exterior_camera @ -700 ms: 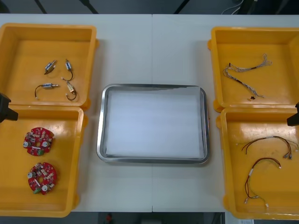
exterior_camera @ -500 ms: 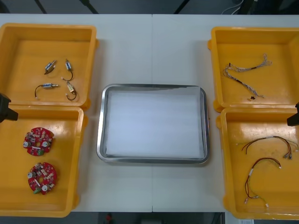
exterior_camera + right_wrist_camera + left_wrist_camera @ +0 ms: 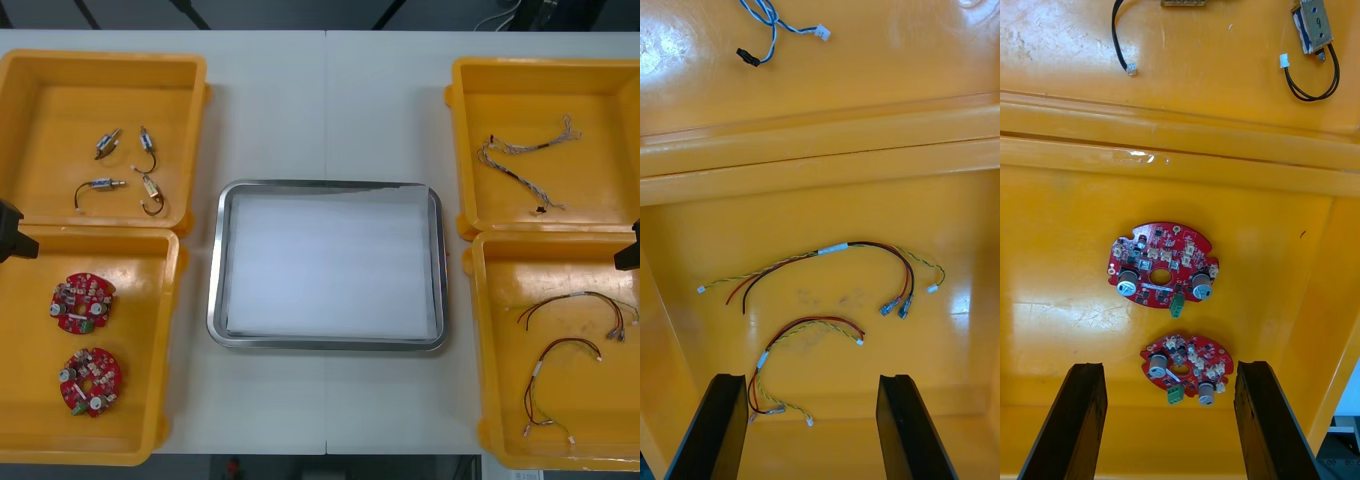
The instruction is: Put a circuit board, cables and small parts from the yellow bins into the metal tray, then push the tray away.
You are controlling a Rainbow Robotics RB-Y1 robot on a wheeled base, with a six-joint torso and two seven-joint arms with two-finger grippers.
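Note:
The metal tray (image 3: 214, 268), white inside, lies bare at the table's middle. Two round red circuit boards (image 3: 83, 302) (image 3: 90, 380) rest in the near left yellow bin (image 3: 170, 340). My left gripper (image 3: 1169, 431) hangs open above that bin, the nearer board (image 3: 1187, 368) just beyond its fingertips and the other board (image 3: 1163, 264) farther out. My right gripper (image 3: 812, 431) hangs open over the near right bin (image 3: 480, 340), with two red and yellow cables (image 3: 827, 270) (image 3: 801, 341) beyond its fingers. In the front view the left gripper (image 3: 12, 235) and right gripper (image 3: 628, 250) sit at the side edges.
The far left bin (image 3: 195, 130) holds several small metal parts (image 3: 125, 172) with short black leads. In the far right bin (image 3: 458, 130) lie twisted blue and white cables (image 3: 525, 160). Bare table surrounds the tray between the bins.

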